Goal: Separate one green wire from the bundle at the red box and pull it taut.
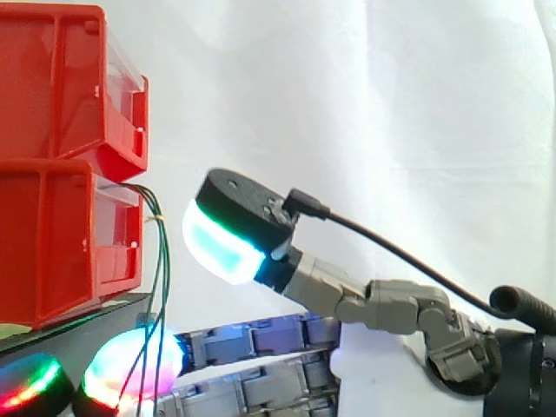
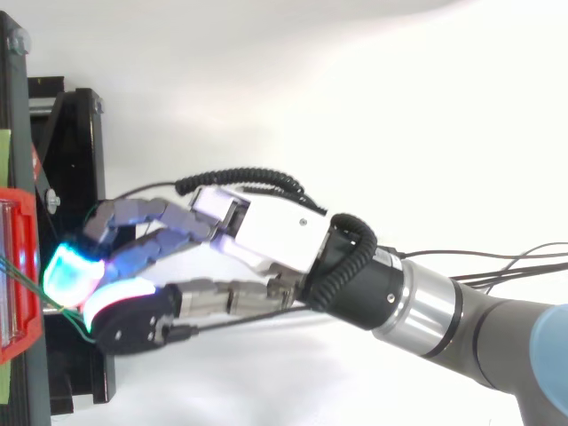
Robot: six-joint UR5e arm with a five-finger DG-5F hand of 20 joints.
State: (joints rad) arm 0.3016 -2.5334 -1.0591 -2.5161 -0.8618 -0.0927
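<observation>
Two red bins are stacked at the left, the lower bin (image 1: 61,248) on a black stand. A small bundle of thin green wires (image 1: 160,269) hangs from the lower bin's front. In the top view the bin's edge (image 2: 19,266) is at the left and a green wire (image 2: 55,308) runs off it under the fingertips. My hand (image 2: 266,231) reaches left toward the bin, open, with nearly straight fingers (image 1: 261,337). The thumb's cyan pad (image 1: 221,243) hovers just right of the wires, apart from them. Lower down, the wires cross in front of a magenta fingertip (image 1: 122,365).
The black stand (image 2: 75,160) juts out below the bins beside my fingertips. A white curtain fills the background, and the arm comes in from the right.
</observation>
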